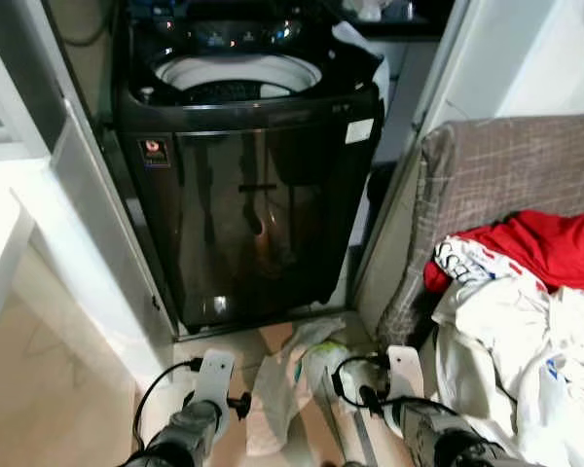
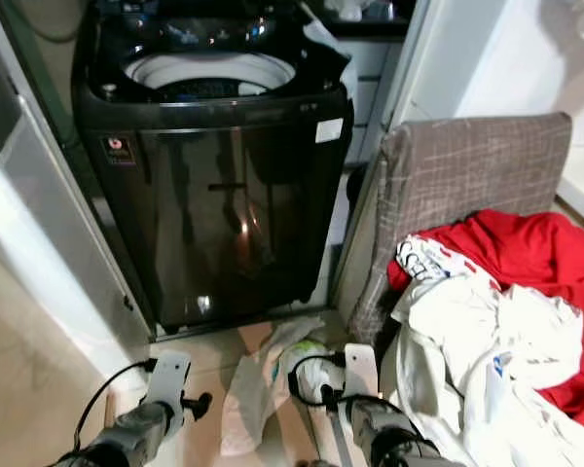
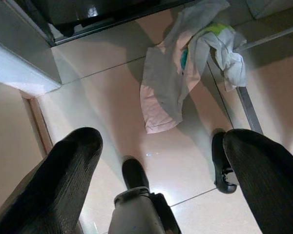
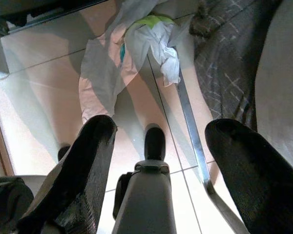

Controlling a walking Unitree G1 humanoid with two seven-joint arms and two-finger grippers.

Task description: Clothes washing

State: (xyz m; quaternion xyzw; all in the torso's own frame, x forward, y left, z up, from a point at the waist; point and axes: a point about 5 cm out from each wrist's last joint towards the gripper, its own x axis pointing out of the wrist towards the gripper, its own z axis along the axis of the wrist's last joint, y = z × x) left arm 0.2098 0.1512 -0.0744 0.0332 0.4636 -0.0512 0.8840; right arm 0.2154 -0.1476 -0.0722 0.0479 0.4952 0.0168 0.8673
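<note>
A black top-loading washing machine (image 1: 248, 204) stands ahead with its lid up and its white drum rim (image 1: 238, 73) showing. A white and pale pink garment with a green patch (image 1: 290, 375) lies crumpled on the floor tiles just before the machine. It lies between my two arms. More laundry is heaped to my right: a red garment (image 1: 555, 248) and white garments (image 1: 511, 341). My left gripper (image 3: 161, 141) hangs open above the floor, short of the fallen garment (image 3: 171, 73). My right gripper (image 4: 161, 127) is open too and holds nothing, with the garment (image 4: 112, 63) ahead of it.
The laundry heap rests on a grey checked cushion seat (image 1: 506, 165) that stands close on the right. A white wall and door frame (image 1: 78, 243) close in the left side. A metal floor rail (image 4: 188, 122) runs beside the seat. The machine sits in a narrow alcove.
</note>
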